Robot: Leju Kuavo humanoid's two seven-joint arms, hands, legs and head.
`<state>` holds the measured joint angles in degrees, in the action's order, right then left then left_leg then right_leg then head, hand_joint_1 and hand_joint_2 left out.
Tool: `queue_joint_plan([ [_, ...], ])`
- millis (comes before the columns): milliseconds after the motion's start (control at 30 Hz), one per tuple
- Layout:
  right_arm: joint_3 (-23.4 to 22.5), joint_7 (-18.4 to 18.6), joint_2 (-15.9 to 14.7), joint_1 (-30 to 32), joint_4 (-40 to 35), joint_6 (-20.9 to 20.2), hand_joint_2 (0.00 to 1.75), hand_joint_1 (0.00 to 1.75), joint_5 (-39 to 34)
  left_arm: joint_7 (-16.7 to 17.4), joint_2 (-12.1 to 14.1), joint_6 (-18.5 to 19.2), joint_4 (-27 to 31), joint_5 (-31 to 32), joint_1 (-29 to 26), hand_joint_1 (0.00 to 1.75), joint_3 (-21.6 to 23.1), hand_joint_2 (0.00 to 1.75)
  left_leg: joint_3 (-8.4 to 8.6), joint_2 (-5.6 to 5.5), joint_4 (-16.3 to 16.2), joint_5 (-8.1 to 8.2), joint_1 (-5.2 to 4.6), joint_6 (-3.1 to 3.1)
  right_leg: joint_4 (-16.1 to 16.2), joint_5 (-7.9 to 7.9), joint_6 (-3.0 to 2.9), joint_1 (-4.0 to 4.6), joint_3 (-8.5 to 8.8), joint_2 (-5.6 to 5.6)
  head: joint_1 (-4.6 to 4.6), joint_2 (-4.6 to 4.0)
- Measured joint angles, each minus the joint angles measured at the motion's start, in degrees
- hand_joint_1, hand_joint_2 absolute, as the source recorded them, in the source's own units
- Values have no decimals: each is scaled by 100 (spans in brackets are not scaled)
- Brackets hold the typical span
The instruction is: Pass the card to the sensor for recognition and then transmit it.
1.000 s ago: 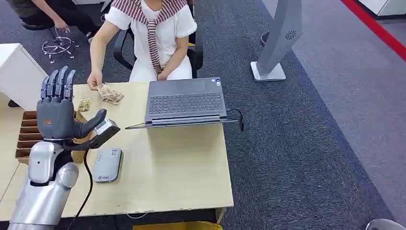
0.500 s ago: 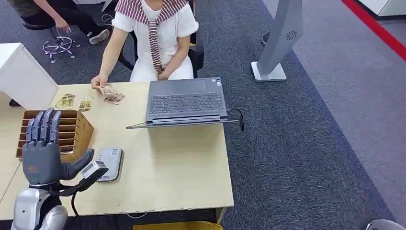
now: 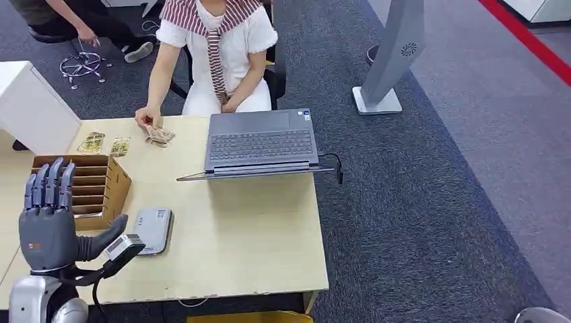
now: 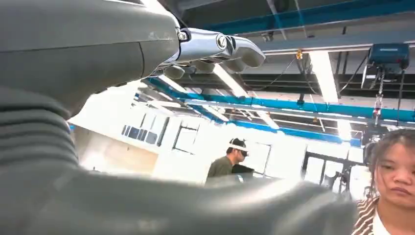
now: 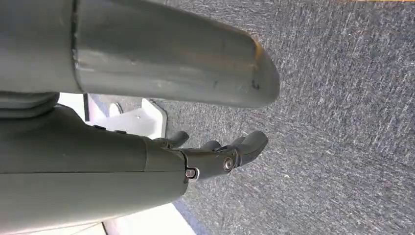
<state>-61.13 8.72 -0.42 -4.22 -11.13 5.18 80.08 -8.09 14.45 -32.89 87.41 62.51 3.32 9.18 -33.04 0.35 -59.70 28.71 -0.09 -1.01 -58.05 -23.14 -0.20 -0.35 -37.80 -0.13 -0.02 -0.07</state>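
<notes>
The wooden worktop [image 3: 242, 235] takes up the lower left of the head view, standing on dark grey carpet [image 3: 438, 202]. At its far edge sits a person [image 3: 219, 47] in a white top with a striped scarf, seated on a black chair, one hand resting on a small pile of cards [image 3: 159, 135] on the worktop. 2 more cards [image 3: 104, 143] lie flat further along the far edge, near a white cabinet [image 3: 30, 108]. An open grey laptop [image 3: 261, 143] rests in front of the person, its lid standing upright at the near side. A brown slotted card box [image 3: 91, 187] stands at the worktop's left end, and just beside it lies the flat grey sensor [image 3: 152, 230], a reader with a label on top.

The left robot hand [image 3: 48, 222] is raised in front of the box, fingers straight up and close together, thumb stuck out sideways toward the sensor; it holds nothing. A small camera module [image 3: 122, 247] on a black cable sits beneath the thumb.

In the right wrist view, the right robot hand [image 5: 215, 156] hangs over the carpet with fingers extended and open, holding nothing.
</notes>
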Motion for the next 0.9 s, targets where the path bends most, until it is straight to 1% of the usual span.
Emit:
queue_joint_plan([
  [100, -15, -72, 0, 7, 0, 39, 0, 0, -78, -214, 0, 15, 120, -199, -282, 0, -100, 175, 1, 2, 0, 3, 1, 2, 1, -2, 0, 0, -2, 4, -2, 0],
  [200, -52, -70, -2, 7, 0, 33, 0, 0, -142, -389, 0, 7, 214, -337, -567, 0, -203, 175, 0, 0, 0, 6, 0, 0, 1, -7, 3, 1, -2, 2, 0, -2],
  [367, -160, -13, -9, 7, 0, -94, 0, 0, -275, -459, 0, 0, 288, -378, -838, 0, -328, 175, -1, -1, 0, 6, 0, 0, 2, -8, 4, 1, -1, 1, -2, 0],
  [467, -194, 39, -11, 5, 0, -170, 0, 0, -295, -459, 0, 20, 293, -374, -865, 0, -374, 175, -1, -1, 0, 5, 0, -1, 2, -6, 5, 1, 0, 1, 0, 0],
  [633, -256, 127, -20, 2, 0, -487, 0, 0, -299, -474, -11, 77, 280, -378, -799, 0, -389, 175, 0, -2, -1, 4, 0, -2, 2, -4, 4, 1, 0, 0, 0, 0],
  [800, -289, 118, -28, -4, 0, -577, 0, 0, -295, -500, -35, 120, 212, -374, -740, 0, -389, 175, 1, -1, -1, 4, 0, -2, 2, -3, 2, 1, 0, 1, 0, 0],
  [900, -291, 122, -37, -9, 0, -597, 0, 0, -288, -393, -33, 179, 83, -245, -676, 0, -389, 175, 0, -2, -1, 4, 0, -2, 2, -4, 3, 1, 0, 0, 0, -2],
])
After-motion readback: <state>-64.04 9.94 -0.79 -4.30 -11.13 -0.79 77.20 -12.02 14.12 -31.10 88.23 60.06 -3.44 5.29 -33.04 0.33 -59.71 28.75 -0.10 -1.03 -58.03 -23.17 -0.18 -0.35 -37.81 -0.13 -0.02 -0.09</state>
